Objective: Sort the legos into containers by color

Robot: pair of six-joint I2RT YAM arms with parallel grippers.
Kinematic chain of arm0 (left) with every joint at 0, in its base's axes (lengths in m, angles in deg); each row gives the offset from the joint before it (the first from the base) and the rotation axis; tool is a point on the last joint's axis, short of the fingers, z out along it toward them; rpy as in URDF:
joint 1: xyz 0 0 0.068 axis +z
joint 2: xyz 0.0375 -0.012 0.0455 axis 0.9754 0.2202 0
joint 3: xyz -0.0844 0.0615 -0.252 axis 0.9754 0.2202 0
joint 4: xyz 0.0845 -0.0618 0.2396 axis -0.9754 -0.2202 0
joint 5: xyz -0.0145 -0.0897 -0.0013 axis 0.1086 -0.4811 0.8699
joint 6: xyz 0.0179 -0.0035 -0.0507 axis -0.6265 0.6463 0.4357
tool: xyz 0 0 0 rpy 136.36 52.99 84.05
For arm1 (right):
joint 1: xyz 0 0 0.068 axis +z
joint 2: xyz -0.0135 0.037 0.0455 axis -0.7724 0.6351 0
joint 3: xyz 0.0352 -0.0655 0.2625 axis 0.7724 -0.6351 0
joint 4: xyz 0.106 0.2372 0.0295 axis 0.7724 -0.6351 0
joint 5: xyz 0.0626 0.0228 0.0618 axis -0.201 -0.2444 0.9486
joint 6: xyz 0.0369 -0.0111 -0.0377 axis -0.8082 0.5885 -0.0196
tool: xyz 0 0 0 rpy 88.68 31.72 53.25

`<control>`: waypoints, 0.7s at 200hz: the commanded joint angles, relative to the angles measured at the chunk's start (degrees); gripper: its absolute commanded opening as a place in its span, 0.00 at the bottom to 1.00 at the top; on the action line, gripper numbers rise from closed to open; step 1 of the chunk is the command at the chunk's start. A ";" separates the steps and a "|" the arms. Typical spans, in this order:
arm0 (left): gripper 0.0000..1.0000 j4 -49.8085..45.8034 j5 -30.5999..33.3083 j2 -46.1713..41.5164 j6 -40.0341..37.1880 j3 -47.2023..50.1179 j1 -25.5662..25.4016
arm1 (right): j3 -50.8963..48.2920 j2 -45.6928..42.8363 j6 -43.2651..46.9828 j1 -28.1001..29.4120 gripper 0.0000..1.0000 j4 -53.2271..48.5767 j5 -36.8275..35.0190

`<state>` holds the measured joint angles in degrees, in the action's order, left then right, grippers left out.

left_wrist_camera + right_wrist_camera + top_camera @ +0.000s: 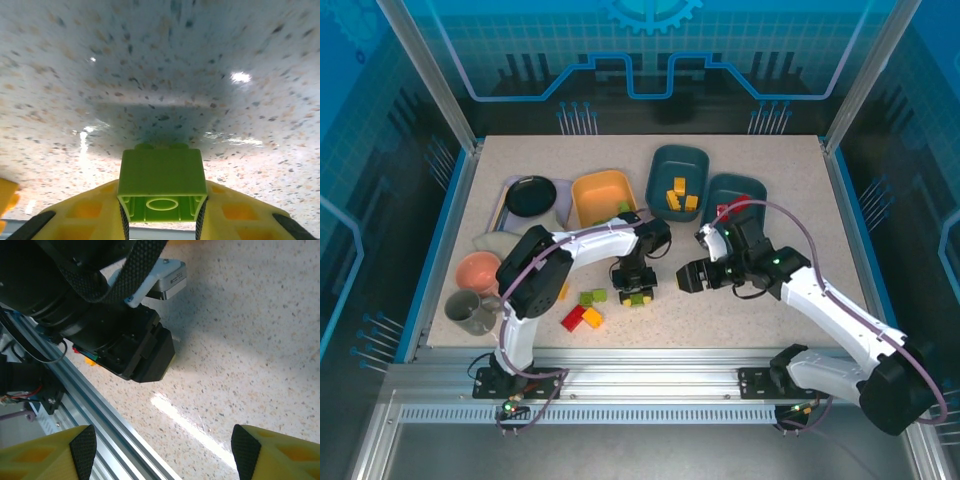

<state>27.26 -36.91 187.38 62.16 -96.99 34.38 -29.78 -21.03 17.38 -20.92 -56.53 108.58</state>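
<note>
Left pincer (161, 222) clenched on green lego (162, 181) by its flat sides; looked light, stiff, slick plastic. Right pincer (164, 447) released, empty.

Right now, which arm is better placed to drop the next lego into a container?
Left, probably. The left gripper is clamped on a green lego, with the yellow-orange bin just beyond it. The right gripper is open and empty over the table.

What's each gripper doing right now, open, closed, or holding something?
Left gripper: closed on a green lego.
Right gripper: open, nothing between its fingers.
</note>
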 commanded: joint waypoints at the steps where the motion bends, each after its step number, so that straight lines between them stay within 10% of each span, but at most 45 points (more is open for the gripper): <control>1: 0.32 -4.38 5.76 -6.51 0.93 -4.69 1.63 | 5.53 -0.10 -1.26 -1.80 0.74 0.32 2.82; 83: 0.32 -0.27 2.49 -5.12 -2.08 -18.03 21.60 | 15.90 13.09 -10.45 -2.63 0.76 14.62 7.31; 140: 0.32 1.35 -2.87 8.29 -2.11 -27.47 24.61 | 23.09 21.66 -10.55 -1.81 0.76 13.28 5.04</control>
<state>28.50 -35.59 190.46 60.78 -121.14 59.08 -9.25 -0.90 7.85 -23.15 -44.15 113.87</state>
